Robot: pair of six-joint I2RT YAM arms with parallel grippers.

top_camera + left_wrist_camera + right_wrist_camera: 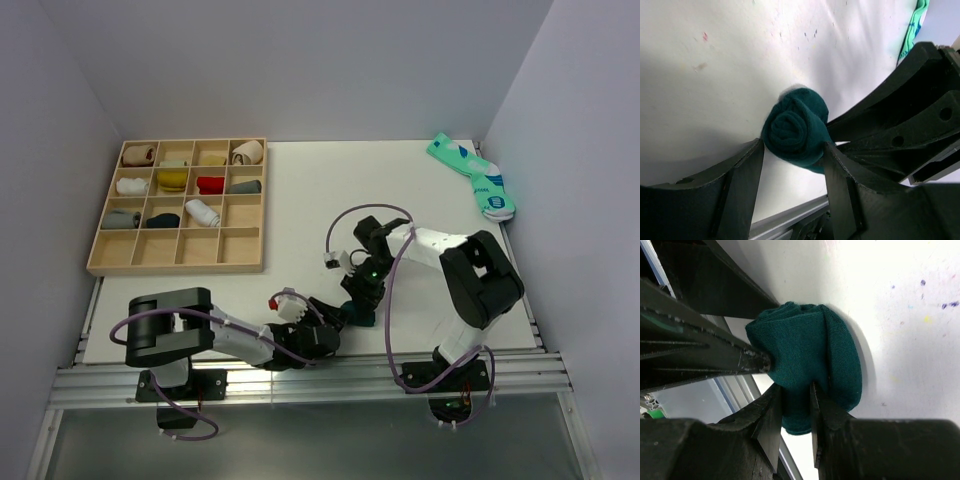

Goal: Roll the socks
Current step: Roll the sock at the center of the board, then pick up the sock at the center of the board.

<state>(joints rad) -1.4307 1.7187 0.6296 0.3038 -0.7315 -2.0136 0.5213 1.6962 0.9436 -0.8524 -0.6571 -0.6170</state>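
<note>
The dark green sock (358, 313) is a tight roll on the white table near the front edge. In the left wrist view the roll (795, 127) sits between my left gripper's (794, 146) fingertips, which touch it on both sides. In the right wrist view my right gripper (796, 395) has its jaws nearly together, pinching a fold of the roll (810, 350). In the top view the left gripper (338, 322) and the right gripper (360, 296) meet at the roll. The white sock with black stripes and the red-and-white figure do not show.
A wooden compartment tray (245, 205) with several rolled socks stands at the back left. The mint-green pair (470, 175) lies at the back right and shows in the left wrist view (912, 30). The metal rail (300, 380) runs along the table's front edge just below the roll.
</note>
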